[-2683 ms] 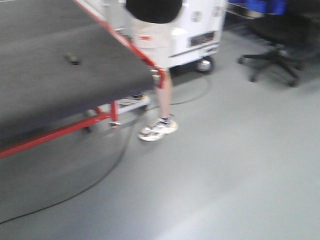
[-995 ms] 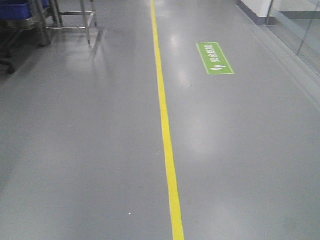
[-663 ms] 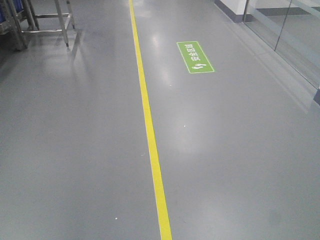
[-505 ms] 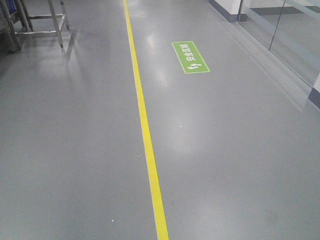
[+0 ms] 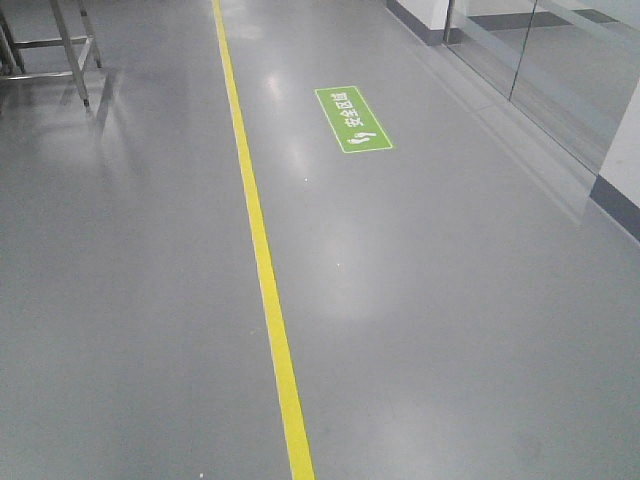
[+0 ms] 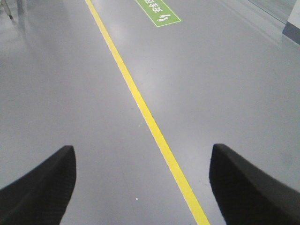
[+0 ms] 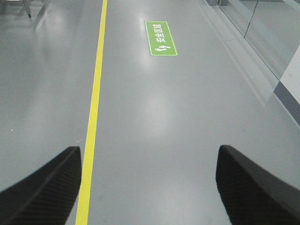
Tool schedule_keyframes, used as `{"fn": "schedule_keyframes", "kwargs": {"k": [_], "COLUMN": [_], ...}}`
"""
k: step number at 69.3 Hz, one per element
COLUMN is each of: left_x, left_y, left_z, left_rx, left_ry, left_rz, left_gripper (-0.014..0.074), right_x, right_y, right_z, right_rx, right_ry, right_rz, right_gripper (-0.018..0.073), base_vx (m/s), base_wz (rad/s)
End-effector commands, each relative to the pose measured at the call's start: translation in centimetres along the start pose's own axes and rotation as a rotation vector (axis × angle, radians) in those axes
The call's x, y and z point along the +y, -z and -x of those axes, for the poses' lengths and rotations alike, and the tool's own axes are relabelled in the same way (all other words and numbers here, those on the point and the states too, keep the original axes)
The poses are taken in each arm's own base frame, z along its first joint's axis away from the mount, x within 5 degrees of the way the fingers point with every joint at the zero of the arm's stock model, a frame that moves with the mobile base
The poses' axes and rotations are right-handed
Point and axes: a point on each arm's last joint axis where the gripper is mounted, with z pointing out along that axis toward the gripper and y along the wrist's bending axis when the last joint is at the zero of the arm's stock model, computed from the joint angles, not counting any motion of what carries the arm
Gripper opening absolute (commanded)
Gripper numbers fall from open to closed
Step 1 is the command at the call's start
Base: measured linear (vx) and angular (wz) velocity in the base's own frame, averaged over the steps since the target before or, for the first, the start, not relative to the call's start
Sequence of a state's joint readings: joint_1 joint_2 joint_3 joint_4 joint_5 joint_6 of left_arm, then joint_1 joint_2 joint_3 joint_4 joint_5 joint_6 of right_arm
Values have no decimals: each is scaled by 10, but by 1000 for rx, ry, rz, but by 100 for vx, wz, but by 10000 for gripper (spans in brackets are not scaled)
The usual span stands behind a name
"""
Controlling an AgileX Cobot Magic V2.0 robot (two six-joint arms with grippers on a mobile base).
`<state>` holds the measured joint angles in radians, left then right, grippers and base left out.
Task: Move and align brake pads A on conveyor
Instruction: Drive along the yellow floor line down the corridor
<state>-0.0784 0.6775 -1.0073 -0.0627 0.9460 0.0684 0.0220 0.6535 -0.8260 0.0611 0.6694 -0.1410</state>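
Observation:
The brake pads A and the conveyor are out of view in every current frame. Only grey floor lies ahead of me. My left gripper (image 6: 143, 152) is open, its two black fingers spread wide over bare floor with nothing between them. My right gripper (image 7: 149, 152) is also open and empty, its dark textured fingers at the lower corners of the right wrist view. Neither gripper shows in the front view.
A yellow floor line (image 5: 258, 260) runs away from me down the grey floor. A green floor sign (image 5: 352, 119) lies to its right. Steel rack legs (image 5: 72, 50) stand at the far left. A glass partition and wall base (image 5: 560, 90) run along the right.
The view has swung away from the conveyor and the person beside it to open floor. Over the last second the yellow line and green sign slid left as the base kept turning.

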Motion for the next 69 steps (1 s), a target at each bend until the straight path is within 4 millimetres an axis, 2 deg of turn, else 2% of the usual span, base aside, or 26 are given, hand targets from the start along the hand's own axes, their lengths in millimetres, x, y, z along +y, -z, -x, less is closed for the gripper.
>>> {"fn": "schedule_keyframes", "kwargs": {"k": [1, 28, 69], "left_x": [-1, -1, -1], "left_y": [3, 3, 3], "left_z": [10, 10, 10], "left_rx": [-77, -78, -78], "left_ry": [1, 1, 1], "left_rz": [-7, -7, -7], "left_gripper": [540, 540, 540], "right_x": [-2, -2, -2], "right_y": [4, 4, 4], "right_z": [13, 13, 13], "right_rx": [-89, -89, -91], "right_ry": [12, 12, 12], "right_rz": [-18, -18, -18], "right_gripper": [558, 558, 558], "base_vx": [26, 40, 58], "base_wz": [-4, 8, 14]}}
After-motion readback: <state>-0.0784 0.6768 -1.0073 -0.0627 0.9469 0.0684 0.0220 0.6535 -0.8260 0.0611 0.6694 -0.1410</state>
